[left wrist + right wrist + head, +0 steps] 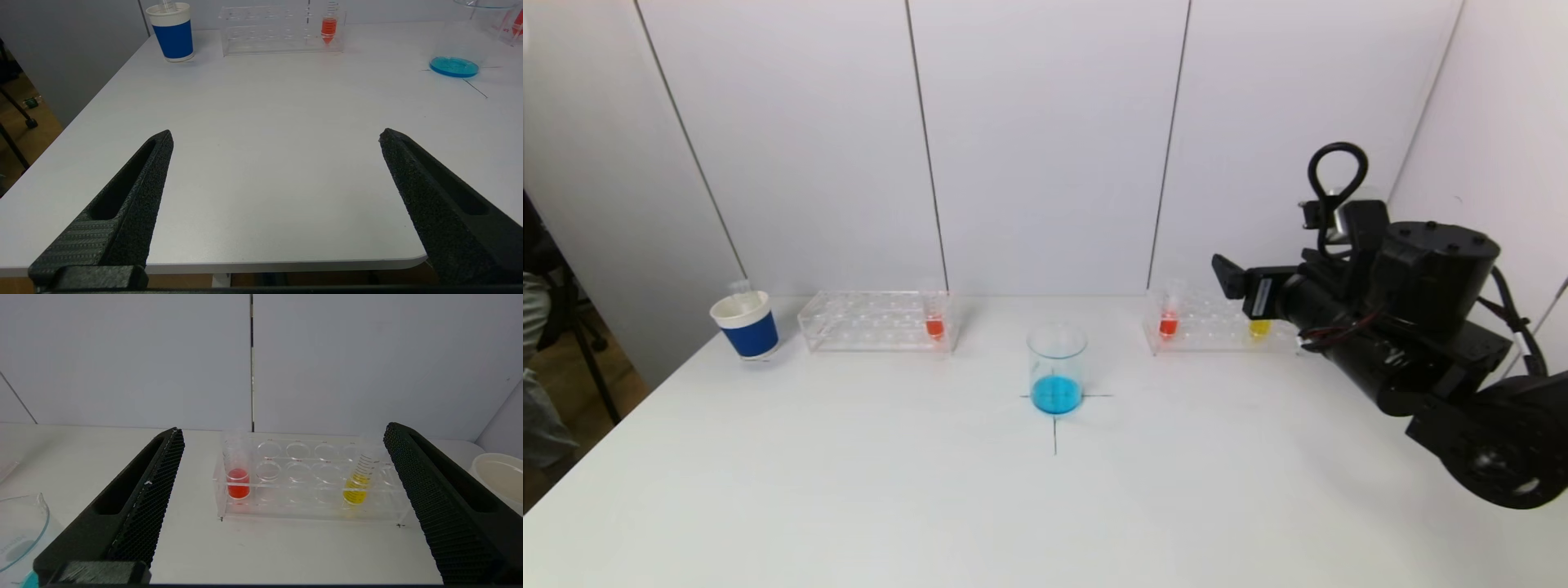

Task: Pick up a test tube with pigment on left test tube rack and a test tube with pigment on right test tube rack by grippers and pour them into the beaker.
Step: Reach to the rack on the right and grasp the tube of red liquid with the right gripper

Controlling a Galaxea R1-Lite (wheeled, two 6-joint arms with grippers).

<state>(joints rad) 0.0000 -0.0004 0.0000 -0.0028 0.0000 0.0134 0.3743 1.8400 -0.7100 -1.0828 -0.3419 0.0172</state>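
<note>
The left clear rack (pixel 866 322) holds one tube of orange pigment (pixel 934 323) at its right end; it also shows in the left wrist view (pixel 329 27). The right clear rack (pixel 1209 331) holds a red tube (pixel 1169 321) and a yellow tube (pixel 1259 328). The glass beaker (pixel 1057 369) with blue liquid stands at the table's middle. My right gripper (pixel 1232 279) is open and empty, in front of the right rack (pixel 310 510), with the red tube (pixel 238 478) and the yellow tube (pixel 358 482) between its fingers' lines. My left gripper (pixel 276 136) is open and empty over the table's near edge.
A blue and white paper cup (pixel 745 325) with an empty tube stands left of the left rack. A white container (pixel 496 475) sits beside the right rack. A black cross is marked on the table under the beaker. White wall panels stand close behind the racks.
</note>
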